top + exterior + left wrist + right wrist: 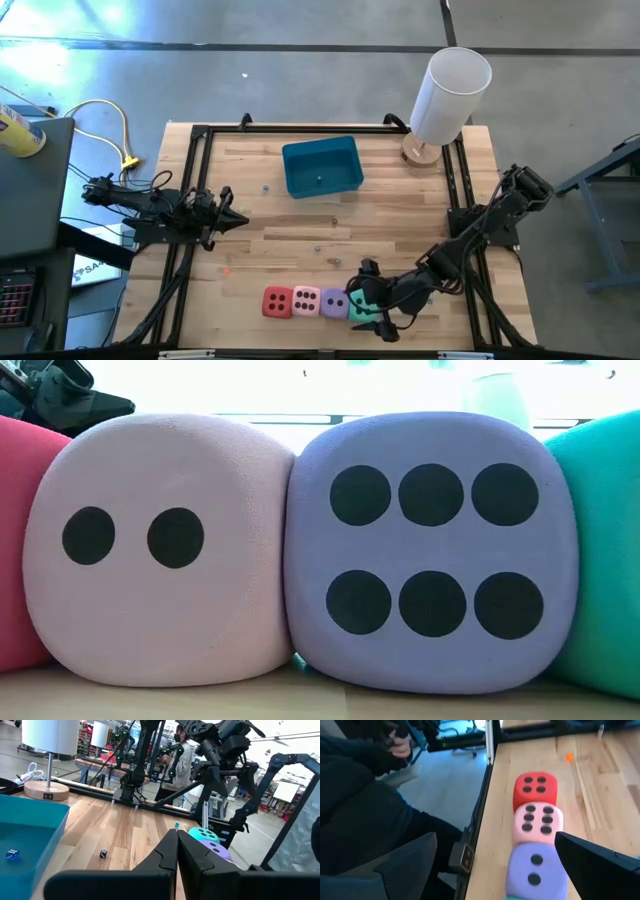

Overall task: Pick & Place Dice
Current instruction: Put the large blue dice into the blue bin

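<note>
Four soft dice sit in a row on the table near its near edge: red [276, 302], pink [306, 300], purple [334, 303] and teal-green [360, 308]. The low view shows the pink die [160, 550] and the purple die [430, 550] pressed side by side. My right gripper [377, 300] is open over the teal die, with one finger toward the table's far side and one toward its near side. The right wrist view shows red [535, 790], pink [538, 822] and purple [534, 870]. My left gripper [235, 221] is shut and waits at the table's left side. My right gripper comes slanting down from the table's right, with its fingers above the teal die [358, 310], which rests on the table at the right end of the row. The fingers do not touch it.
A blue bin [322, 166] stands at the far middle of the table with a tiny blue die [13, 854] inside. A tiny black die [103, 853] lies on the wood. A white lamp [450, 95] stands at the far right corner. A person [365, 795] sits beyond the near edge.
</note>
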### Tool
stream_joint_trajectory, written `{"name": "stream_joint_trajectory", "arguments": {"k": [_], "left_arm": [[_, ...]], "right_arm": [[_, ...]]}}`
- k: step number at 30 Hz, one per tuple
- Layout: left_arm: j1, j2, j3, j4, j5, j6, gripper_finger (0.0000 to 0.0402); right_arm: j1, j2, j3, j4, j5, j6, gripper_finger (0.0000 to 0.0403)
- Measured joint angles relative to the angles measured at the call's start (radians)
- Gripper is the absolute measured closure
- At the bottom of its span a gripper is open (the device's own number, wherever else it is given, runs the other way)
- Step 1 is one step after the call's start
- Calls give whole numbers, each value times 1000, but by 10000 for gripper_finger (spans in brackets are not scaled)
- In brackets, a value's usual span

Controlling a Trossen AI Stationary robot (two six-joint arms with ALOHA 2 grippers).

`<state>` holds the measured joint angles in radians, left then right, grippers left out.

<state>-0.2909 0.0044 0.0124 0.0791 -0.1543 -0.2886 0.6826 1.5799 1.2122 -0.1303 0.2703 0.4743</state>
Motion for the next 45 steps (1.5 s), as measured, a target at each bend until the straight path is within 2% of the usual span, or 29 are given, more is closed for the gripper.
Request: {"name": "stream_joint_trajectory", "arguments": {"k": [8,13,16,24,29,33,37,45], "left_arm": [[0,0,0,0,0,-4,401],[0,0,0,0,0,-4,401],[0,0,0,-1,0,-4,401],[0,0,0,-1,0,-10,401],[0,0,0,-1,0,-12,401],[0,0,0,-4,0,-12,401],[0,0,0,-7,0,-12,401],[0,0,0,-8,0,-11,401]], "right_arm": [[8,0,66,-14,34,-5,28],[46,-1,108,-45,53,34,41],[80,-1,120,-32,100,30,48],[150,-1,159,33,195,-81,64],[162,45,247,10,235,-151,73],[162,129,375,-125,253,-172,81],[159,201,497,-374,312,-50,90],[122,234,518,-690,332,262,101]]}}
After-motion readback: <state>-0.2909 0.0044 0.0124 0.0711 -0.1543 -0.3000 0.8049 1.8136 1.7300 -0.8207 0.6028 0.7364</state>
